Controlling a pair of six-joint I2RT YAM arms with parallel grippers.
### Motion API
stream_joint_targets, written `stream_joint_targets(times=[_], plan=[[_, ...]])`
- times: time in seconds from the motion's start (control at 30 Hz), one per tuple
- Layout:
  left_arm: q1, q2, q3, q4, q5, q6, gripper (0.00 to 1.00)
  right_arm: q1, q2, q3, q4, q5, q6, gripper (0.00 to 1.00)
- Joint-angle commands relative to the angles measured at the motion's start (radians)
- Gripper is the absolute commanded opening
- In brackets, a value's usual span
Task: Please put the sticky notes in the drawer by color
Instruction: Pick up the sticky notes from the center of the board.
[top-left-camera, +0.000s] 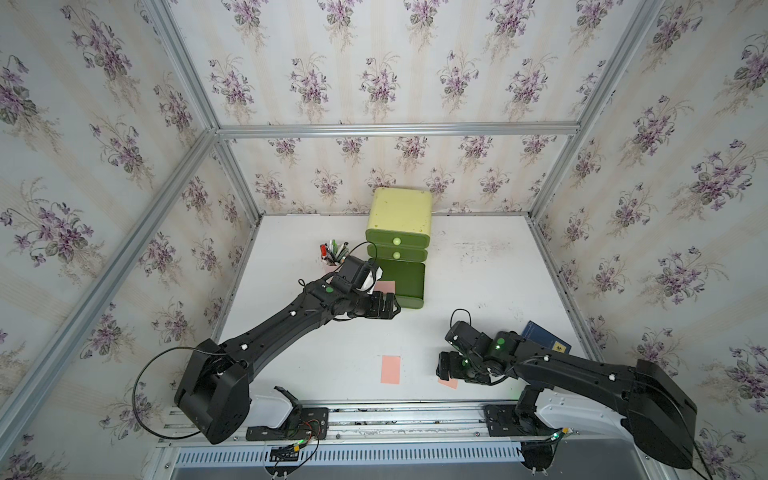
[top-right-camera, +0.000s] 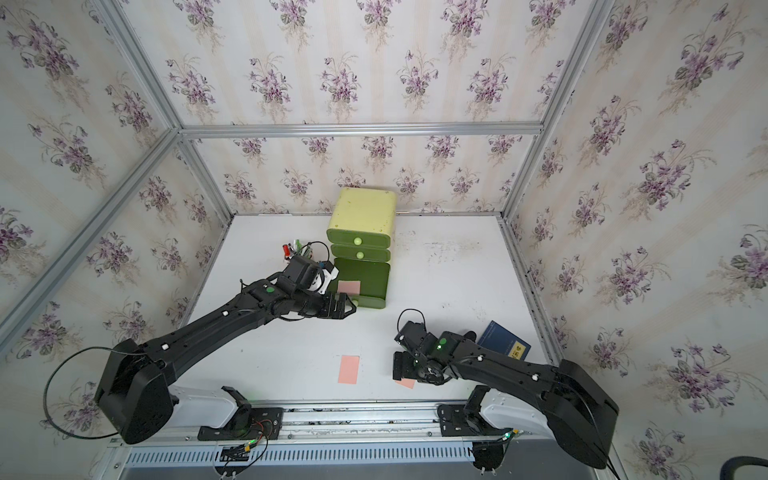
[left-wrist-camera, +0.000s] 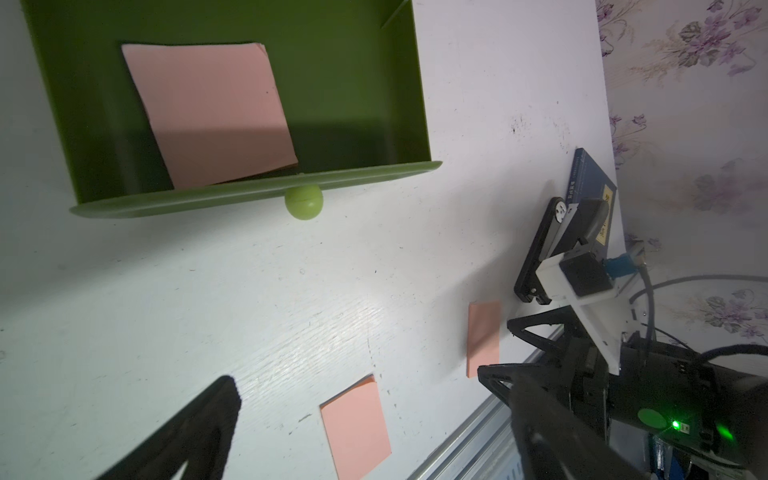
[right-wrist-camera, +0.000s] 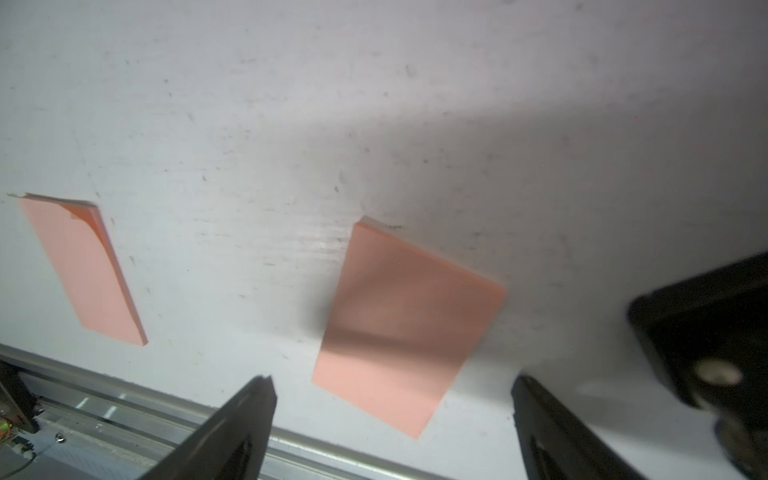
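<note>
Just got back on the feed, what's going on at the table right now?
The bottom drawer of the drawer chest is pulled out with one pink sticky note lying inside; the upper drawers are shut. The left claw hangs open by that drawer's front, holding nothing. The right claw is open over a second pink note near the front, not gripping it. A third pink note lies flat between the arms.

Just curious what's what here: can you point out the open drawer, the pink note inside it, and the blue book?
open drawer (left-wrist-camera: 166, 202): left wrist view, on its front rim.
pink note (left-wrist-camera: 212, 112): left wrist view, middle of the sheet.
blue book (top-left-camera: 546, 337): in a top view, on its cover.
</note>
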Motion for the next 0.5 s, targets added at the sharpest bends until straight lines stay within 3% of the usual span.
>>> stream_joint_targets(times=[0.0,0.47], plan=[[0.001,-0.006,-0.014,-0.005,-0.020,0.018,1.00,0.010,0.076,0.036,-0.040,0.052,-0.034,0.88],[0.001,0.026,-0.034,0.005,-0.032,0.036,1.00,0.057,0.345,0.142,0.003,0.042,-0.145,0.72]])
